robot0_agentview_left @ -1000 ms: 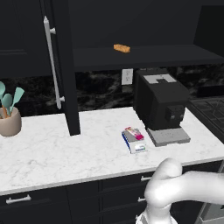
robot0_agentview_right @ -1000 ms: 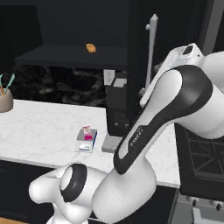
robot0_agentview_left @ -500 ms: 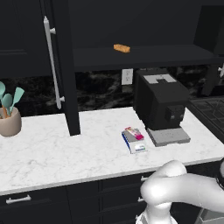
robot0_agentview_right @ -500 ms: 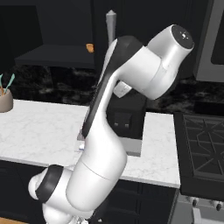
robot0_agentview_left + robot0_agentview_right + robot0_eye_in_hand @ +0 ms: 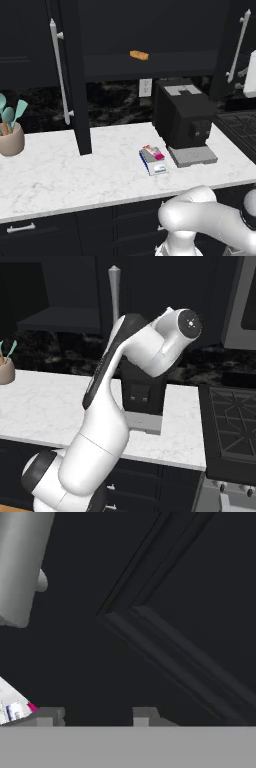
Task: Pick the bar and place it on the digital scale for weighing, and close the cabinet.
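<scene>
The claw (image 5: 92, 714), whose spread I cannot tell, faces the cabinet (image 5: 165, 612) door (silver handle (image 5: 22, 562) beside).

A white marble counter (image 5: 60, 175) meets dark, perhaps stone, backsplash (image 5: 115, 102).

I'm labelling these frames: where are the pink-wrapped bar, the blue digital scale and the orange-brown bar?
Pink-wrapped bar (image 5: 153, 152), left base view, wrapper middle.
Blue digital scale (image 5: 157, 168), left base view, front strip.
Orange-brown bar (image 5: 139, 55), left base view, its middle, on the cabinet shelf.
</scene>
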Robot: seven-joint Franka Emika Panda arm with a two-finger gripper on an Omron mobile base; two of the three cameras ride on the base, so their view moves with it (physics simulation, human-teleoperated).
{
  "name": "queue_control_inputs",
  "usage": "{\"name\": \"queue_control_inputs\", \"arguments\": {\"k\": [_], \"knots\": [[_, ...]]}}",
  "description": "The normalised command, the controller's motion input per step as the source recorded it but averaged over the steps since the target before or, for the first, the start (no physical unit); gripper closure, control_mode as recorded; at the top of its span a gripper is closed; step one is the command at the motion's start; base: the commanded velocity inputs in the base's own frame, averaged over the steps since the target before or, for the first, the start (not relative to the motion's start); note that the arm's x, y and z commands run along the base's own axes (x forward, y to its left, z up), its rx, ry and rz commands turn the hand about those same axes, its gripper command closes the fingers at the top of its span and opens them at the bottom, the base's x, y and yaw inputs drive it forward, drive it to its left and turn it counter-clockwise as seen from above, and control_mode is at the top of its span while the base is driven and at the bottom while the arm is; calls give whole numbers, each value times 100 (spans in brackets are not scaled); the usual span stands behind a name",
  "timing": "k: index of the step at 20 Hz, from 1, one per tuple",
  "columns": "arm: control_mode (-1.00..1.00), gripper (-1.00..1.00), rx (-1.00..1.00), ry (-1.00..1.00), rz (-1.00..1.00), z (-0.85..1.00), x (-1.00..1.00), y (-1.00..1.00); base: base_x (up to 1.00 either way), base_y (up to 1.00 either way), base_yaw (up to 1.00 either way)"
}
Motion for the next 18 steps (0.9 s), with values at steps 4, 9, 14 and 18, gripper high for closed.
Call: {"name": "queue_control_inputs", "arguments": {"k": [4,9,14,18], "knots": [[-100,-100,0,-25,0,0,78,0,0,0,0],[-100,-100,0,0,0,0,99,-2,0,0,0],[-100,-100,0,0,0,0,100,-3,0,0,0],[-100,-100,0,-1,0,-4,98,-10,0,0,0]]}}
